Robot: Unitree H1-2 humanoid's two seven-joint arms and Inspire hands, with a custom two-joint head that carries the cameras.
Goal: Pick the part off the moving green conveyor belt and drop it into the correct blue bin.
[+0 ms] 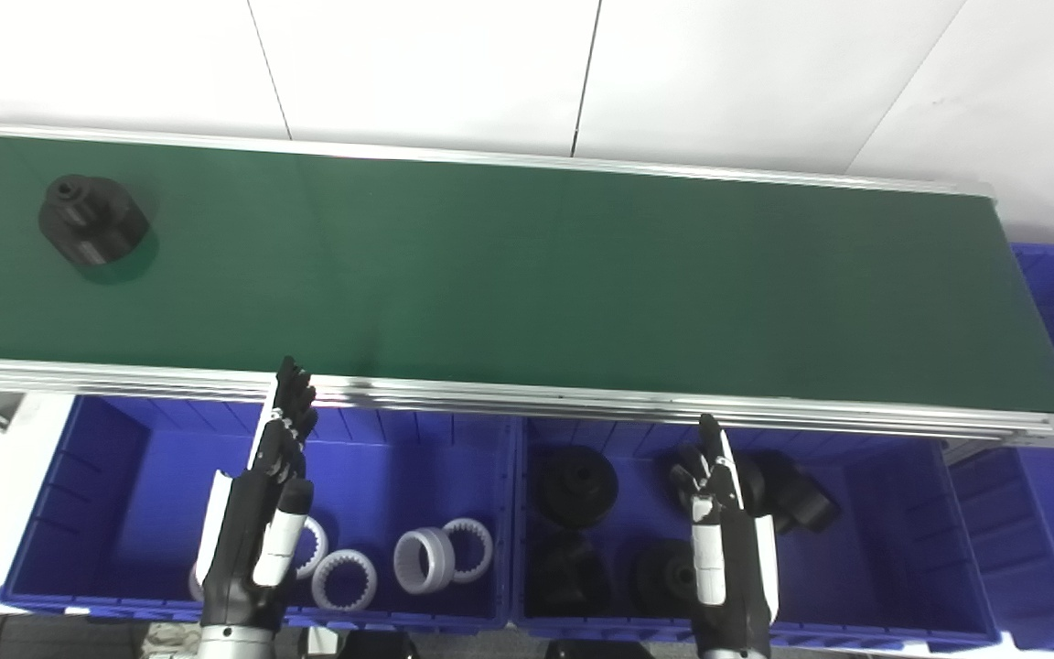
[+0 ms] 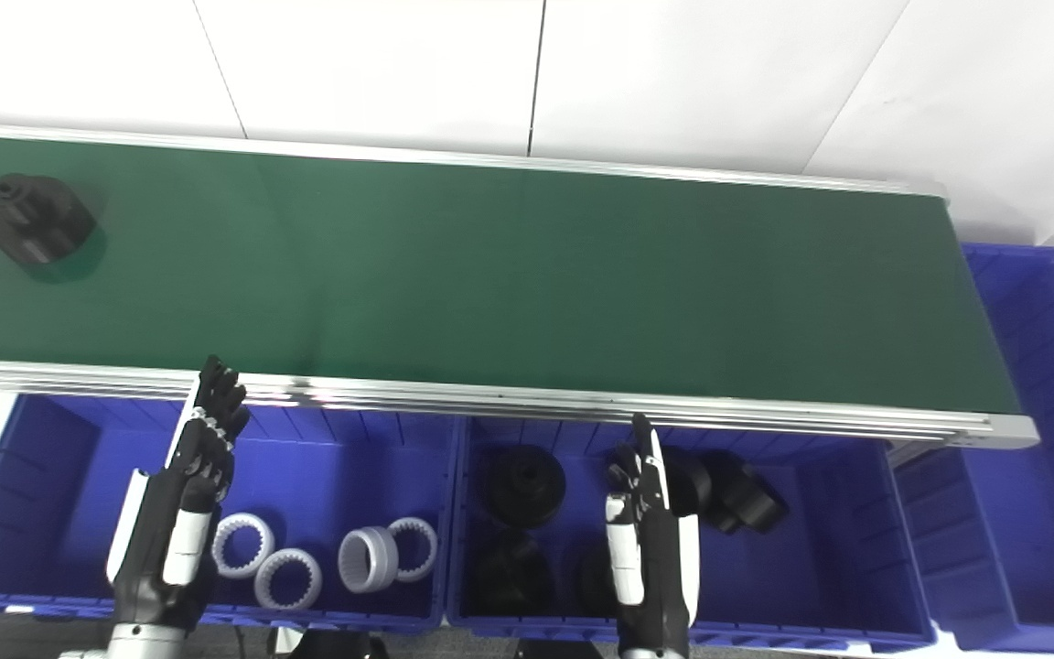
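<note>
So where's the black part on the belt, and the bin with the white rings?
black part (image 1: 92,221), left eye view, its top face.
bin (image 1: 106,476), left eye view, bare floor left of the white rings.

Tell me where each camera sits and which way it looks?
Left eye view: on the head, looking down at the belt and bins; left hand and right hand show.
Right eye view: beside it, same downward look, both hands show.
Shared: the black part far left on the belt, white rings, black parts in bins.
</note>
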